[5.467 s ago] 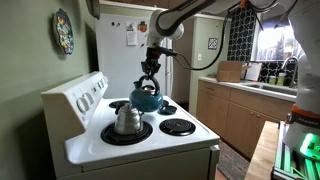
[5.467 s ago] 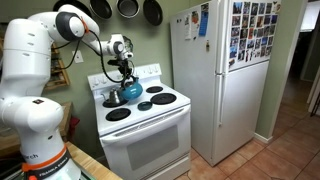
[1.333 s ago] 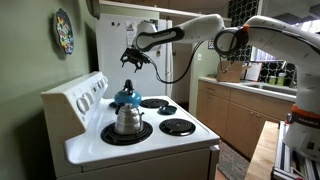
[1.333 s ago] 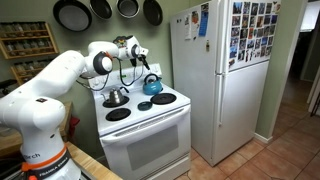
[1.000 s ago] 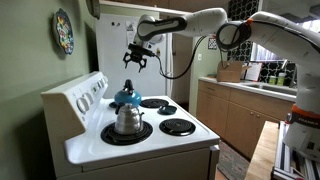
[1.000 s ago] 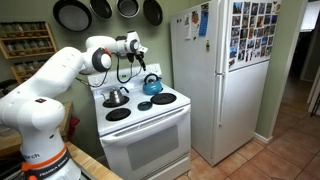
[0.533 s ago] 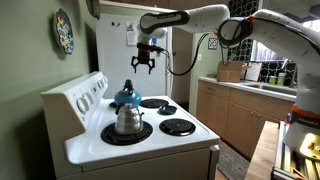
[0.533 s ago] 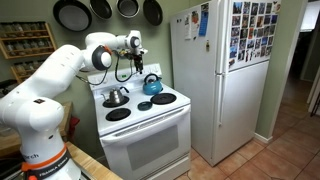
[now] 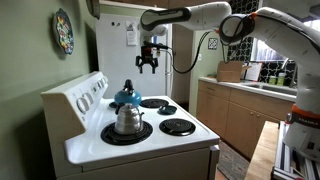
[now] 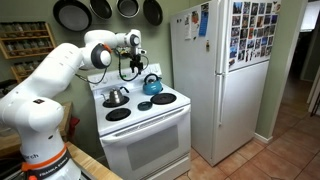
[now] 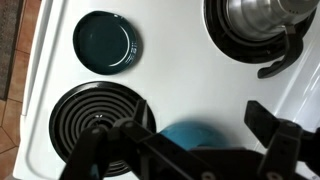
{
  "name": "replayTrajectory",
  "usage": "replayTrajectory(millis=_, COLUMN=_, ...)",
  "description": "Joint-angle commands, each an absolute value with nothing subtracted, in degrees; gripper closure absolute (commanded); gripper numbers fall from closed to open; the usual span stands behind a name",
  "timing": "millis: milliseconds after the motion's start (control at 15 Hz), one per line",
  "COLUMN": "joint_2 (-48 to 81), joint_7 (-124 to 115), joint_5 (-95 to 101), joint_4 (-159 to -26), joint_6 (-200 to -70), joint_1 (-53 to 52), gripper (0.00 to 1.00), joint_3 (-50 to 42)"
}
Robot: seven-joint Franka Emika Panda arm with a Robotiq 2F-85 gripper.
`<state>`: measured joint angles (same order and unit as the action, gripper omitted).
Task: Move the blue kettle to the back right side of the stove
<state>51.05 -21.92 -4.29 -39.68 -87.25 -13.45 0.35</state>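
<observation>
The blue kettle (image 9: pixel 127 97) (image 10: pixel 152 85) stands on a back burner of the white stove (image 9: pixel 158 136) (image 10: pixel 146 131), free of any grip. In both exterior views my gripper (image 9: pixel 148 66) (image 10: pixel 129 68) hangs high above the stove, open and empty, well clear of the kettle's handle. The wrist view looks straight down. There the kettle (image 11: pixel 196 135) is a blurred blue patch low in the picture, between my open gripper's (image 11: pixel 190 150) spread dark fingers (image 11: pixel 283 135).
A shiny silver pot (image 9: pixel 127 120) (image 10: pixel 117 96) (image 11: pixel 262 12) with a lid sits on another burner beside the kettle. A teal round disc (image 11: pixel 107 42) and a bare coil burner (image 11: pixel 100 115) lie on the stovetop. A white refrigerator (image 10: pixel 225 70) stands beside the stove, with pans (image 10: pixel 122 8) on the wall above.
The open gripper has let go of the kettle and risen above the stove. The kettle has been moved and set down; the pot has stayed in place.
</observation>
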Motion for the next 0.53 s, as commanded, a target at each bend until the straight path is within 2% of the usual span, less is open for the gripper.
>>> replayTrajectory(millis=0, joint_2=50.9, joint_7=-20.2, joint_5=-4.3, joint_4=-39.9, joint_6=-87.3, joint_1=-13.3, gripper=0.00, joint_3=0.4)
replayTrajectory(millis=467, joint_2=50.5, joint_7=-17.8, joint_5=-4.4, joint_4=-40.6, joint_6=-87.4, joint_1=-12.7, gripper=0.00, joint_3=0.5)
